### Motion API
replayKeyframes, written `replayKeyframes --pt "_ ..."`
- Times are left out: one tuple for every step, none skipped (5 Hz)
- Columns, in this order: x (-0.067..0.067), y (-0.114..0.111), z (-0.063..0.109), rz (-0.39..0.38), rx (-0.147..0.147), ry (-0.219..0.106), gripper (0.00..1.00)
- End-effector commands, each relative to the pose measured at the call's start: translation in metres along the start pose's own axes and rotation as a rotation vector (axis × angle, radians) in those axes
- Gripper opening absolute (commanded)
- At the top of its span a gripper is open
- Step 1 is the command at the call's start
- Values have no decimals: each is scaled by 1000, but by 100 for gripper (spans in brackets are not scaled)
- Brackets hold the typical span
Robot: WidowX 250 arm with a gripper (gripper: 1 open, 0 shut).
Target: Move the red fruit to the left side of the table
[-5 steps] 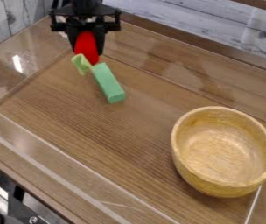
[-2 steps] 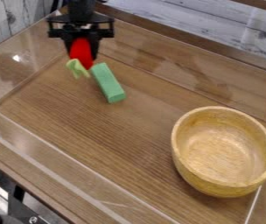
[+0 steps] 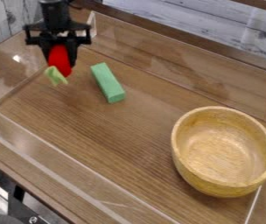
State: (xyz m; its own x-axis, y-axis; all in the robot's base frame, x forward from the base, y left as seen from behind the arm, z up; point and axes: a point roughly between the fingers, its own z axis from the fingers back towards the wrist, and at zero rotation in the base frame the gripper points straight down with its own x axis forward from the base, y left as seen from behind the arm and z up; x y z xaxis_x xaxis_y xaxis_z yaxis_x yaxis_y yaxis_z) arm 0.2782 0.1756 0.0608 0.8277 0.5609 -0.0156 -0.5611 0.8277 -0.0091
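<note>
Directly under your gripper (image 3: 59,54) hangs the red fruit (image 3: 59,59), pinched between closed jaws, long axis roughly vertical with the pale green cap at the bottom, pointing at the table (image 3: 112,149). Cap looks close to the wood or just touching (can't tell which from this angle).

Off to the hand's right, nearby but apart from the fruit, lies the green block (image 3: 108,82), flat on the surface, not in the way of a straight drop.

Much farther right and toward the camera sits the wooden bowl (image 3: 224,150), empty, well clear of everything.

You're already over the left part of the tabletop, with the clear acrylic wall (image 3: 13,66) just beyond the hand on its left. My read: what's left is mainly the set-down, so lower vertically and release. Watch for rolling; the fruit is glossy and tapered.
</note>
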Motion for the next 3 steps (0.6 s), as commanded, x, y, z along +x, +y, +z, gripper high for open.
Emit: replayKeyframes --pt "0 10 3 -21 -6 -31 100" --pt "8 12 2 -20 -14 -21 100" --pt "14 11 9 -17 -35 -15 100"
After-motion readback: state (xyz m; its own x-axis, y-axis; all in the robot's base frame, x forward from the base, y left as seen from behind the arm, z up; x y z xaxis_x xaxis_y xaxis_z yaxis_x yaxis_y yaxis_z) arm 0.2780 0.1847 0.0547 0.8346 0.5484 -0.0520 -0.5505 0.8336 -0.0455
